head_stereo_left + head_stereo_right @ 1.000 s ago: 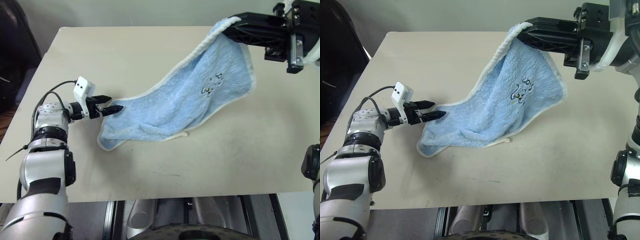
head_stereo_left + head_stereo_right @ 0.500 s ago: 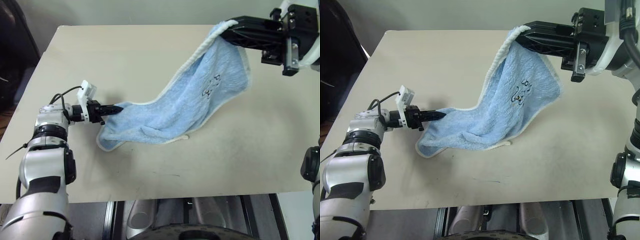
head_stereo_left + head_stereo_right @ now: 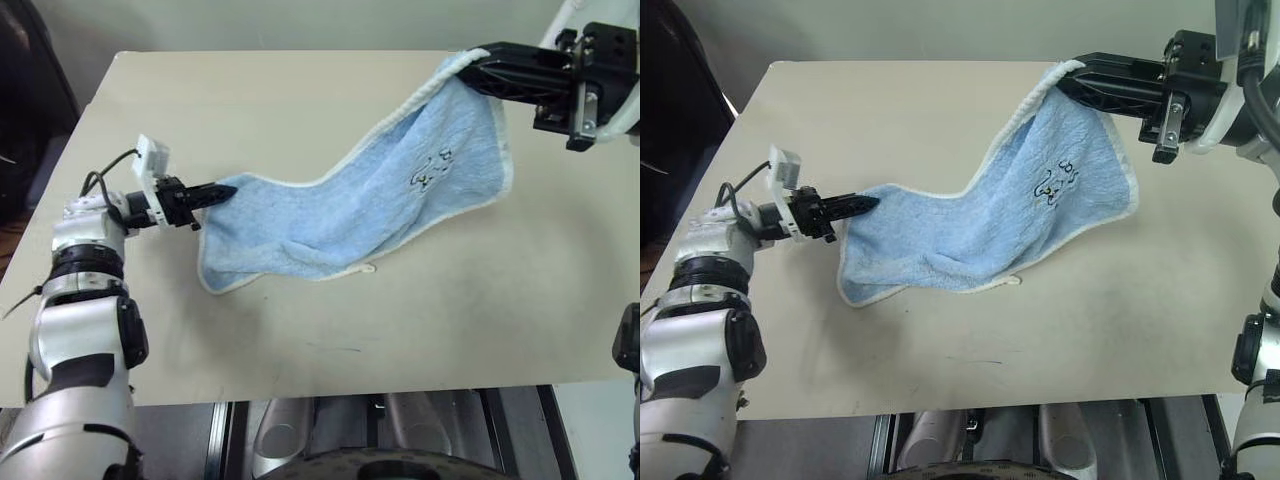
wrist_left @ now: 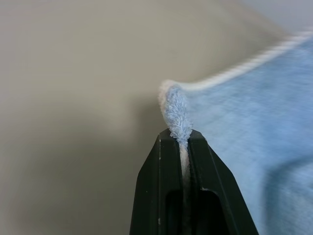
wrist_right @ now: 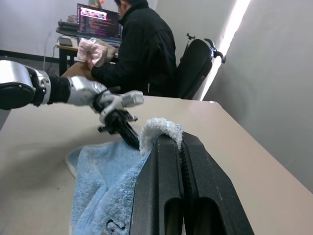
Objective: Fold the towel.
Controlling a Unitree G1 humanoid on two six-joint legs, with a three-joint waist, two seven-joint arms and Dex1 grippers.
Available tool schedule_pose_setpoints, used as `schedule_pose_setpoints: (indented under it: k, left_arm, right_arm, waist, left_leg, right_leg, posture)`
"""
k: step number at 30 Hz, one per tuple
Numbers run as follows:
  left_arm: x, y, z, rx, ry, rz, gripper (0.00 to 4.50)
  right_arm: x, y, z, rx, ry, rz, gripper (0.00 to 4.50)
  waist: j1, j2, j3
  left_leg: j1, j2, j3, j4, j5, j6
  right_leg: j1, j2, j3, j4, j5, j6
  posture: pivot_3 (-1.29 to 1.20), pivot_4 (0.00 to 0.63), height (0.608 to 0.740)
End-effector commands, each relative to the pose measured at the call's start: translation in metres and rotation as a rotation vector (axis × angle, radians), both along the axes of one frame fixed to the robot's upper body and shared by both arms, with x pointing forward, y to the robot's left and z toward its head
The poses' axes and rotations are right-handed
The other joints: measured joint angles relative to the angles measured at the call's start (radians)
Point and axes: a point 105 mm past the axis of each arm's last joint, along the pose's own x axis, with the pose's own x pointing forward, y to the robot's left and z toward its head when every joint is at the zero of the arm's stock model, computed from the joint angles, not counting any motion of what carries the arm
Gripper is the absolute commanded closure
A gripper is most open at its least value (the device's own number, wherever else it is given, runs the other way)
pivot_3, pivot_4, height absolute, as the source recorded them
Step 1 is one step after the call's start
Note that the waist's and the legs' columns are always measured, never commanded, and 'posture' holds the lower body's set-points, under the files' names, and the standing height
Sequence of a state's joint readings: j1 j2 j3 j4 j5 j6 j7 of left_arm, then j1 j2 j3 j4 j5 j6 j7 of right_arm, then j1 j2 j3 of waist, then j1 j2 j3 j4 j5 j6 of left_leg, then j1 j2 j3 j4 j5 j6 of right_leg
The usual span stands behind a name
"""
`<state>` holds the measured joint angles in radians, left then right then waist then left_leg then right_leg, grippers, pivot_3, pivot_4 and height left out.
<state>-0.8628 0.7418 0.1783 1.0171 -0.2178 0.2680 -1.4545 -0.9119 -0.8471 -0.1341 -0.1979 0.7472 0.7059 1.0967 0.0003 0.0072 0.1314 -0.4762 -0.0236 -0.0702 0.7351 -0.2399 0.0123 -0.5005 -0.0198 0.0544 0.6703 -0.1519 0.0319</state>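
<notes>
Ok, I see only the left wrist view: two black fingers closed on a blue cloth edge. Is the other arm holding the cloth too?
Observer: Yes. The right gripper is shut on the towel at its far corner, lifted above the table.
Operator: Does the towel hang free between them?
Observer: No. Its lower middle lies bunched on the table, near the left gripper.
Operator: Anyone close by?
Observer: The right wrist view shows a person in dark clothing seated at a desk beyond the table.

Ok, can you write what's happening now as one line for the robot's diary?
left gripper: shut on towel corner | right gripper: shut on opposite corner, raised | towel: hanging between them, lower part on table
</notes>
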Motion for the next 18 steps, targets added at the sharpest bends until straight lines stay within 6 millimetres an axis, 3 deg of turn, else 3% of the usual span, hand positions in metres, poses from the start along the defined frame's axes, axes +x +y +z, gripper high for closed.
schedule_pose_setpoints:
  k: [1, 4, 7, 11, 14, 18]
  left_arm:
    - [-0.031, 0.005, 0.004, 0.045, 0.021, -0.12, 4.48]
    - [-0.059, 0.008, -0.008, 0.174, 0.022, -0.18, 4.48]
    - [-0.082, 0.008, -0.033, 0.319, 0.018, -0.239, 4.48]
    - [-0.084, -0.003, -0.042, 0.256, -0.008, -0.223, 4.48]
    - [-0.082, -0.011, -0.04, 0.204, -0.042, -0.21, 3.72]
    - [-0.079, -0.01, -0.04, 0.198, -0.093, -0.169, 2.31]
  right_arm:
    - [-0.015, -0.005, 0.013, 0.011, -0.067, 0.002, 4.5]
    - [-0.019, -0.003, 0.01, 0.013, -0.06, 0.007, 4.5]
    - [-0.021, 0.001, 0.005, 0.026, -0.046, 0.011, 4.5]
    - [-0.017, 0.004, -0.002, 0.033, -0.032, 0.002, 4.5]
    - [-0.015, 0.006, -0.006, 0.033, -0.026, 0.003, 4.5]
    - [-0.015, 0.007, -0.008, 0.036, -0.024, 0.003, 4.5]
  waist:
    - [-0.009, 0.0, 0.0]
    - [-0.012, 0.0, 0.0]
    - [-0.011, -0.001, 0.0]
    - [0.0, -0.001, 0.0]
    - [0.002, -0.001, -0.001]
    - [-0.003, -0.001, -0.001]
  left_leg:
    - [0.0, 0.0, 0.001, 0.0, 0.0, -0.001]
    - [0.001, 0.0, 0.002, 0.0, 0.001, -0.002]
    - [0.003, 0.0, 0.002, 0.0, -0.001, 0.001]
    - [0.006, 0.0, 0.0, 0.0, -0.01, 0.008]
    - [0.008, 0.0, -0.001, 0.001, -0.01, 0.008]
    - [0.006, 0.0, -0.001, 0.0, -0.01, 0.007]
  right_leg:
    - [-0.001, 0.0, 0.001, 0.001, -0.001, 0.0]
    - [-0.001, 0.0, 0.001, 0.003, -0.004, 0.0]
    - [-0.001, 0.0, 0.003, 0.008, -0.006, -0.001]
    - [0.001, 0.0, 0.002, 0.011, -0.006, -0.003]
    - [0.002, 0.0, 0.002, 0.011, -0.005, -0.005]
    - [0.0, 0.0, 0.002, 0.011, -0.004, -0.006]
  posture:
    - [0.0, 0.15, 0.703]
    - [0.0, 0.15, 0.703]
    - [0.0, 0.15, 0.703]
    - [0.0, 0.15, 0.703]
    - [0.0, 0.15, 0.703]
    - [0.0, 0.15, 0.703]
